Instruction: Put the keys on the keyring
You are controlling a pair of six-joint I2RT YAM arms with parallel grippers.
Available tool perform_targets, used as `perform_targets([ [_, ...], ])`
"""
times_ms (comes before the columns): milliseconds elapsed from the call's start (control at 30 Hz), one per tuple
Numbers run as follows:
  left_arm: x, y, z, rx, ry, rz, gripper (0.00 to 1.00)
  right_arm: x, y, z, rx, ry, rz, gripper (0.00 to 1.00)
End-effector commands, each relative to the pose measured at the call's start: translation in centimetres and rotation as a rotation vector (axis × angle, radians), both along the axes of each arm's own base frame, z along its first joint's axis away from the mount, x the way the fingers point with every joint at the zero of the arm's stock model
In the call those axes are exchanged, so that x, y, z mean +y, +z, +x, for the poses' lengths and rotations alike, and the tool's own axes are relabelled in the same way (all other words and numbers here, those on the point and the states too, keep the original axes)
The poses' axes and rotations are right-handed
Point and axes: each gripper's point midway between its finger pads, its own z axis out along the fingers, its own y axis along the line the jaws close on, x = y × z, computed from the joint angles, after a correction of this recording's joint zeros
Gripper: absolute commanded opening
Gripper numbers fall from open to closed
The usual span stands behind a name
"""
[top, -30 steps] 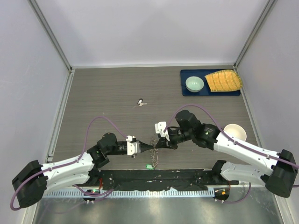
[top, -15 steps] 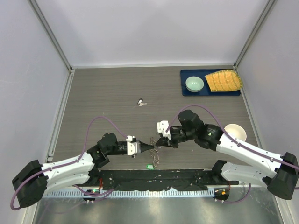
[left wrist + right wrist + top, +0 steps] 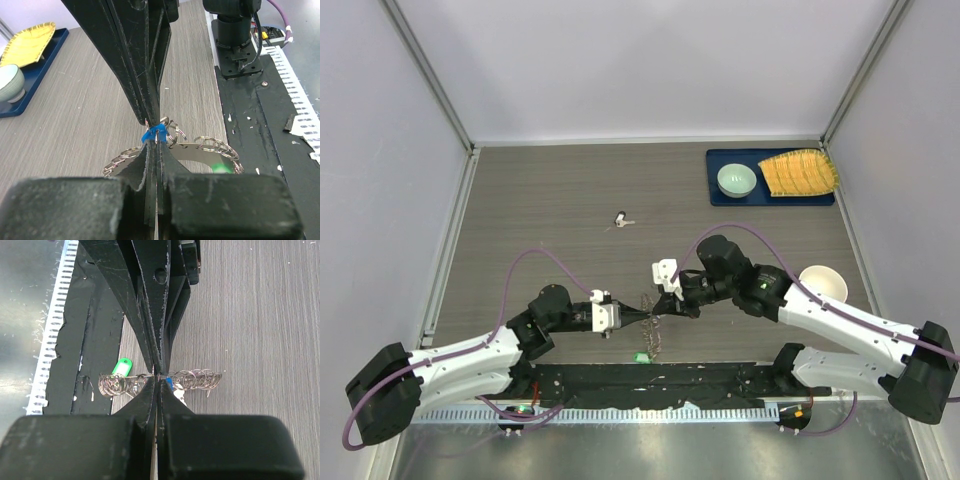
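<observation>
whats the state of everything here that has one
left gripper: shut
right gripper: shut, tip meeting the left gripper's
large bristly grey metal keyring: rim at both gripper tips
small blue-headed key: at those tips too
small green-headed key: by the keyring, ungripped
pale green bowl: upright, empty, on dark blue tray
white bowl: upright

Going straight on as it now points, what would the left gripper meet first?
Probably the black right gripper, which faces it tip to tip, with the small blue-headed key and the keyring's rim between them; depth is unclear.
</observation>
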Motion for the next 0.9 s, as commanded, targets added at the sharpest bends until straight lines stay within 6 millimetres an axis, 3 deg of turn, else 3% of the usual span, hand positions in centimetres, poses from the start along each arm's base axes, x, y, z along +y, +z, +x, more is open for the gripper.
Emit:
perform_targets([
  [0, -0.6, 3.9, 0.4, -0.075, 0.002, -0.107, 0.00, 0.5, 1.3, 0.0, -0.026, 0.018, 0.037, 0.01],
  [300, -0.6, 3.6, 0.5, -0.068, 0.007, -0.099, 0.00, 0.2, 2.3, -0.1, -0.051, 0.008, 0.066, 0.01],
  [867, -0.6, 3.9, 0.6, -0.070, 0.013, -0.108, 0.00, 0.4, 1.4, -0.3, -0.021, 0.026, 0.042, 0.01],
])
